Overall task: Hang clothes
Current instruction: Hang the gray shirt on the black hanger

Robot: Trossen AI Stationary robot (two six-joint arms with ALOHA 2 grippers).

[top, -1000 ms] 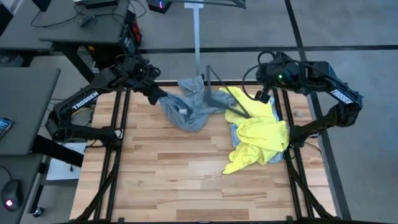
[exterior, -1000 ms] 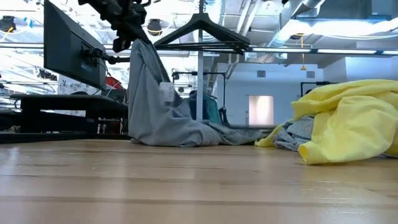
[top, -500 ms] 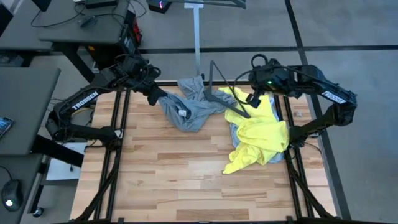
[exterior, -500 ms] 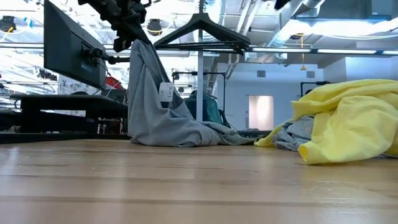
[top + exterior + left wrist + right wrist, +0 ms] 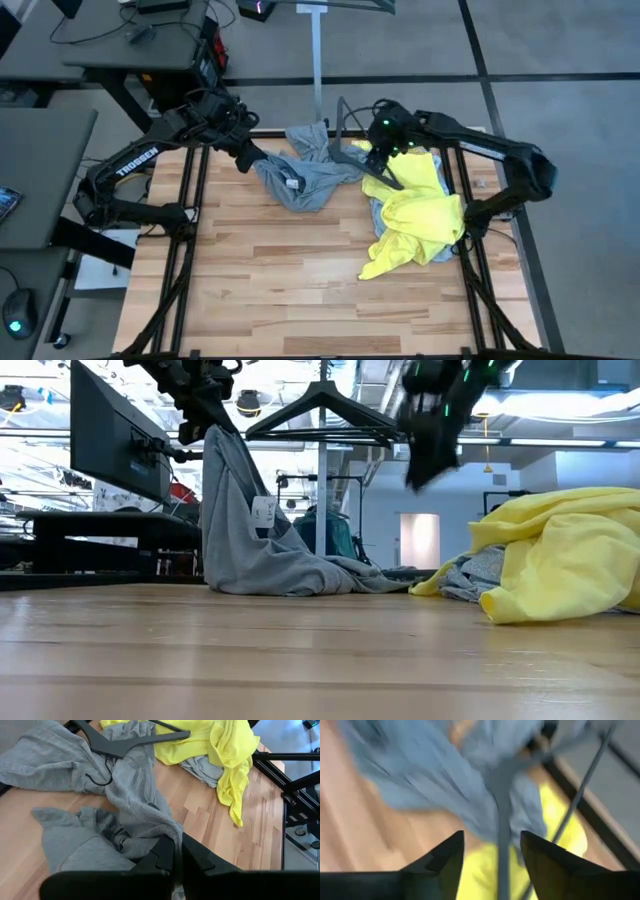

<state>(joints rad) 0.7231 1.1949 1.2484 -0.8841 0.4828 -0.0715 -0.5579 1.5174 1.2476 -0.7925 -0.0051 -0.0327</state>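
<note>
table (image 5: 300,290): wood slats | grey T-shirt (image 5: 305,180) | neon-yellow T-shirt (image 5: 415,225)

Grey T-shirt (image 5: 305,175) crumpled, upper centre, one edge lifted; neon-yellow T-shirt (image 5: 420,215) heaped right over pale shirt (image 5: 378,212).

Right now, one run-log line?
left hand: shut on grey T-shirt, lifted | right hand: open, over black hanger | yellow T-shirt: on table
</note>
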